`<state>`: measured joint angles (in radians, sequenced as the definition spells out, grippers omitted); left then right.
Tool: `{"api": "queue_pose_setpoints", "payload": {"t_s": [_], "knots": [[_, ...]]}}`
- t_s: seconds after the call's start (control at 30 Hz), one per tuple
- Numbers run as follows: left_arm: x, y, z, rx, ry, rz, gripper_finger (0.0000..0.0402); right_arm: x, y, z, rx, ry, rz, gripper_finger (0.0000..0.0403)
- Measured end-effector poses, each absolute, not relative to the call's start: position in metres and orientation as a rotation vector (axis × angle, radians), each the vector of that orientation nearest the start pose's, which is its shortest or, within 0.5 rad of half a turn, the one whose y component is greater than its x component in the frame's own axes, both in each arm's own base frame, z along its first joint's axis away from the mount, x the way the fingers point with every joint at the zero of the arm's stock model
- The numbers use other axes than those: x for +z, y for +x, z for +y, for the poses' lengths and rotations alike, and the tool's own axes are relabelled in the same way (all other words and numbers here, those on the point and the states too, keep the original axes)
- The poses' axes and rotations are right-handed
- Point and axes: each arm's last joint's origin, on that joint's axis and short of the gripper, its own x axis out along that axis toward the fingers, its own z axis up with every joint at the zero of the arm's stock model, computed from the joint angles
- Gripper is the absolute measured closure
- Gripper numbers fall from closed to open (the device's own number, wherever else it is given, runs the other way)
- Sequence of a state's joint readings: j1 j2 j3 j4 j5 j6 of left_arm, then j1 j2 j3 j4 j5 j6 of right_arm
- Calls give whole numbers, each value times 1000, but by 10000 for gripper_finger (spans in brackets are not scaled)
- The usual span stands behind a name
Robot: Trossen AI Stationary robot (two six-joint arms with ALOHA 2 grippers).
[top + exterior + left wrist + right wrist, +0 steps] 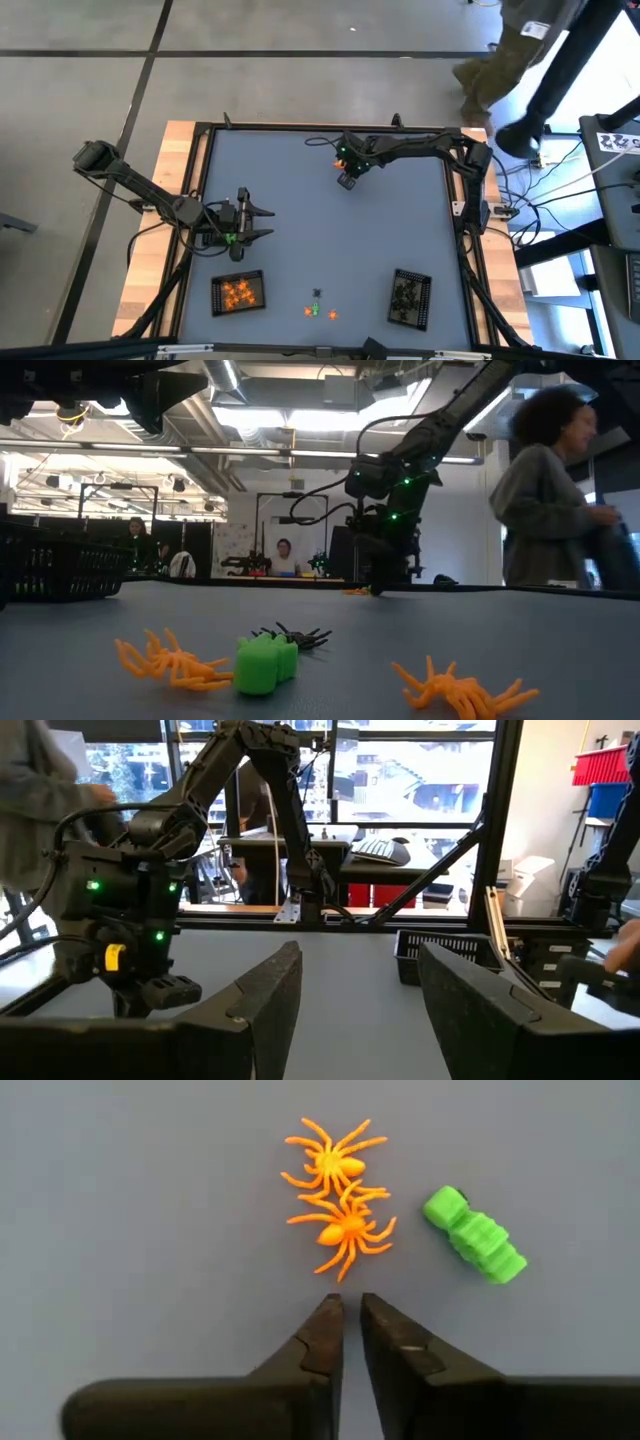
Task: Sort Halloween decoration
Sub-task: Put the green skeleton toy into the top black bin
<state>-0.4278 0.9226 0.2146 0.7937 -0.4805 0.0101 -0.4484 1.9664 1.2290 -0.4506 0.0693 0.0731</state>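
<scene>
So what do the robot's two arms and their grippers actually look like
Both arms are dark, jointed and slim, with black cables running along them. The left arm and right arm each show small green lights near the wrist. The right arm's wrist also carries a yellow mark. The left gripper and right gripper have two black, wedge-shaped fingers tapering to narrow tips.

You get even overhead light in the high view; the desk (pixel 320 230) shows only soft, faint shadows under the arms. In the low view, ceiling lights (pixel 300 418) glare white, so the arm and the person (pixel 548 490) beside it read dark and slightly blurred, while the near spiders (pixel 170 660) look soft. Your left wrist view is backlit by bright windows (pixel 400 770). The right wrist view is flat, bright and sharp.
</scene>
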Motion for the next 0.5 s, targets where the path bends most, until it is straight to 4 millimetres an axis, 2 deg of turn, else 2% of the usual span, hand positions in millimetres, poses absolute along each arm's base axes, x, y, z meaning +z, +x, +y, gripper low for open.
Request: {"api": "queue_pose_setpoints", "payload": {"t_s": [0.33,0.5], "knots": [[208,168,-62,53,-27,-77,208,178,361,-175,-495,173,1135,289],[208,168,-62,53,-28,-77,208,183,363,-183,-513,158,1100,259]]}}
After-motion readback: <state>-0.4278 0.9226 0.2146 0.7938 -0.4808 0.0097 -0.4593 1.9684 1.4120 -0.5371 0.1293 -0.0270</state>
